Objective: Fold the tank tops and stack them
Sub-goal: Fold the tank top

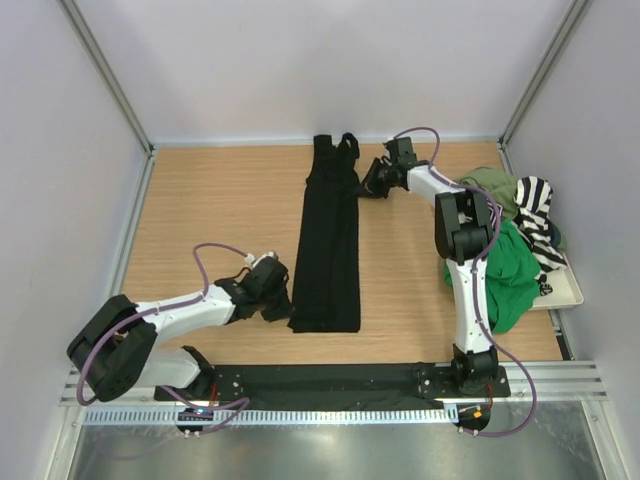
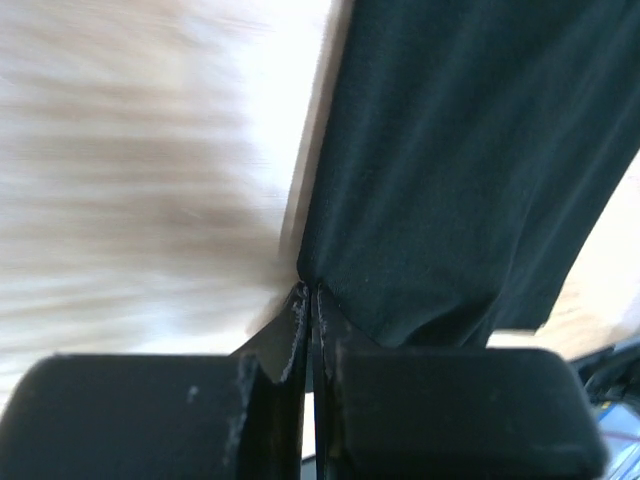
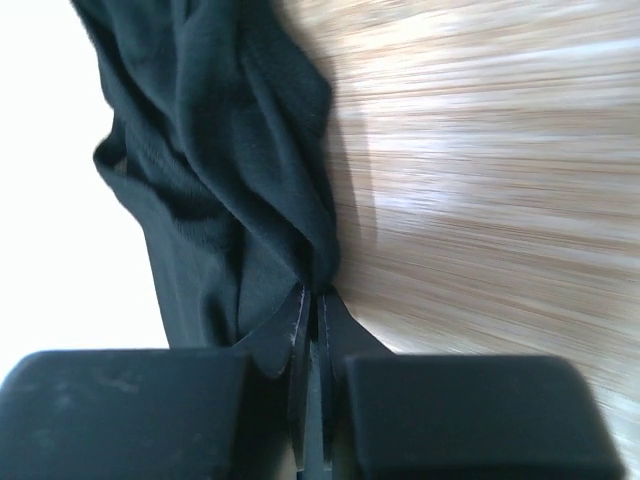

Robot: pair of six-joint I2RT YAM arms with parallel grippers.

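The black top point(image 1: 328, 250) lies as a long strip on the table point(image 1: 220, 220) — left end effector point(image 2: 308, 295) clenched on its near left corner, right end effector point(image 3: 312, 295) clenched on its far right edge. Other tops point(image 1: 512, 272) are heaped at the right.

Left arm point(image 1: 185, 312) low, jaws clamped; right arm point(image 1: 440, 190) stretched far, jaws clamped.

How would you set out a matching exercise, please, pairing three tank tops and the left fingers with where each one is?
1. black tank top
2. green tank top
3. striped tank top
4. left fingers

A. bunched at the right, partly behind the right arm
B. shut on the black cloth's near left corner
C. laid out long at the table's middle
D. resting against olive cloth, far right

Pairs: 1-C, 2-A, 3-D, 4-B.
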